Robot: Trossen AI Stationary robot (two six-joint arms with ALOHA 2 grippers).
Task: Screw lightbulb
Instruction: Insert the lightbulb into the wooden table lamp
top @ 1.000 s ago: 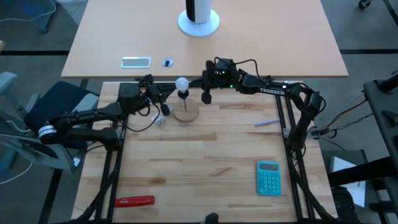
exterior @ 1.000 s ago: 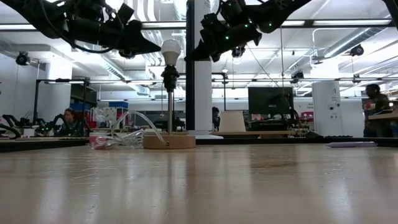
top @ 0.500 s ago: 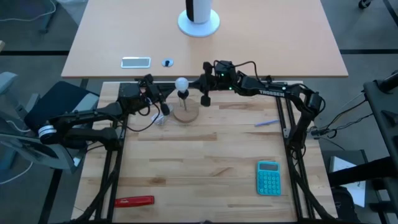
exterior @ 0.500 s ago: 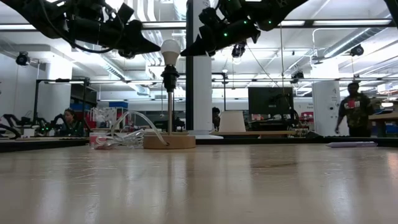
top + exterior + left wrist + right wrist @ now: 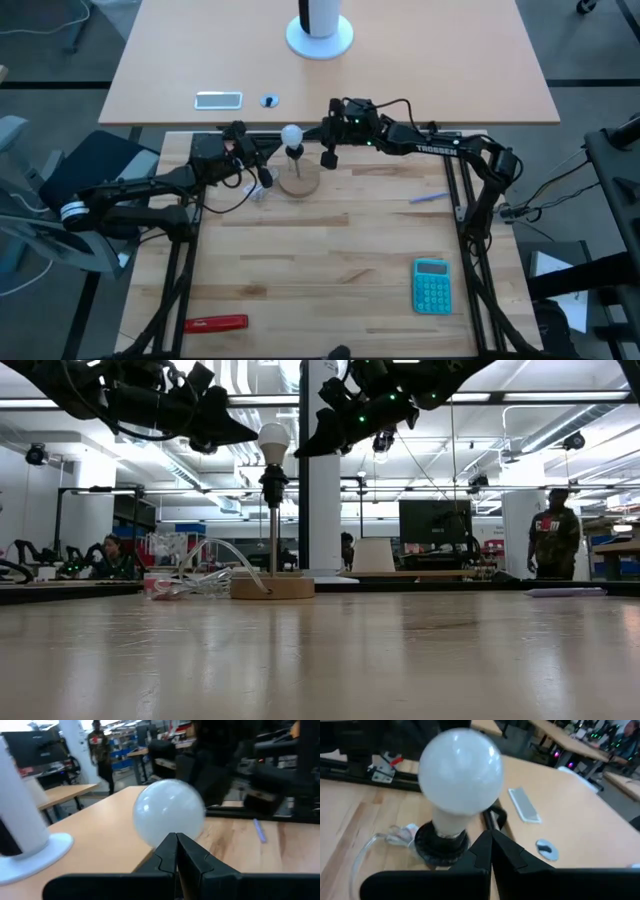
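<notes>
The white lightbulb [image 5: 292,133] stands upright in a black socket [image 5: 441,842] on top of a thin post, which rises from a round wooden base [image 5: 298,182] at the table's far middle. My left gripper [image 5: 176,837] is shut and points level at the bulb from the table's left, its tip just short of the globe [image 5: 273,440]. My right gripper [image 5: 489,835] is shut too and comes from the right, slanting a little down, with its tip beside the bulb's neck. In no view does either gripper plainly touch the bulb.
A clear plastic bag with a tube [image 5: 195,575] lies left of the wooden base. A teal calculator [image 5: 432,285] sits near right and a red tool [image 5: 216,323] near left. A large white cylinder on a round base [image 5: 320,30] stands on the far table.
</notes>
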